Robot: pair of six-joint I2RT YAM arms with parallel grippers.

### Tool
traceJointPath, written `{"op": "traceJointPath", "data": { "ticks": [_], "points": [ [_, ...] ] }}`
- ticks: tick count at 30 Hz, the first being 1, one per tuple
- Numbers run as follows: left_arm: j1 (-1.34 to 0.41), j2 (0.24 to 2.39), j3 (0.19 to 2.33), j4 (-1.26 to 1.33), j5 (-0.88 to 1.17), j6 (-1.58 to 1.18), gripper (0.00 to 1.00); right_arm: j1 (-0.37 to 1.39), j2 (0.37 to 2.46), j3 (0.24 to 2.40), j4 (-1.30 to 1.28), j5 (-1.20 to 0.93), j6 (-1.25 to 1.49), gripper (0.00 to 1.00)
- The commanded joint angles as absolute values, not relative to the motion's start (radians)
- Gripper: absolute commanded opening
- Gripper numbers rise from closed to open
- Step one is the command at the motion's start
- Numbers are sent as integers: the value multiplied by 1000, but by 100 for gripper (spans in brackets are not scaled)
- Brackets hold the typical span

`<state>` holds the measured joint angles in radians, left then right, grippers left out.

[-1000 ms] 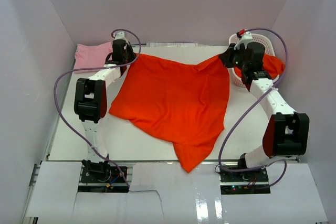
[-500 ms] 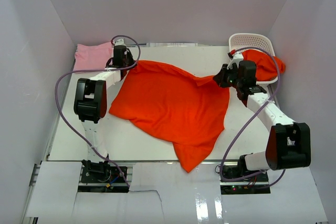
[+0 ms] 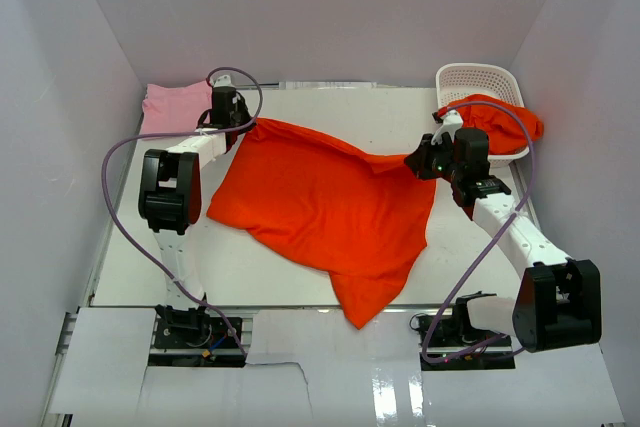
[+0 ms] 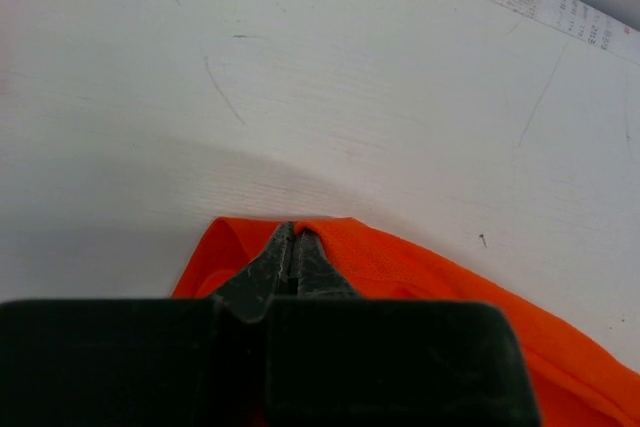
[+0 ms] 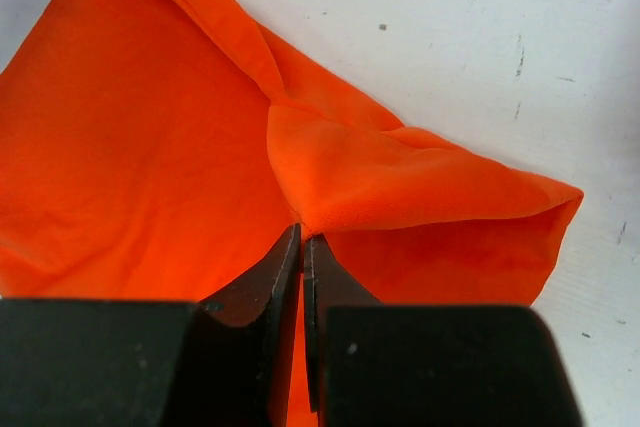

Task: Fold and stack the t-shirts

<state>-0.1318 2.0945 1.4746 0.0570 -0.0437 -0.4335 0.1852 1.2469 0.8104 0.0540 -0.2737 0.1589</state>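
the orange-red t-shirt (image 3: 330, 202) lies spread between left gripper (image 4: 293, 235) and right gripper (image 5: 302, 235), each pinched onto its far edge.

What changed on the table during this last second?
The right end effector, shut on the orange t-shirt, pulled its corner away from the basket, toward the near side. The left end effector kept gripping the other corner; the pink t-shirt stayed.
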Motion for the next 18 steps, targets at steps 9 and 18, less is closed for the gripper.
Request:
{"op": "traceJointPath", "data": {
  "ticks": [9, 18],
  "points": [
    [-123, 2097, 1678, 9, -2, -380, 0, 215, 1146, 730, 28, -259, 181, 8],
    [-123, 2094, 1658, 6, 32, -364, 0, 256, 1129, 690, 18, -250, 206, 8]
  ]
}}
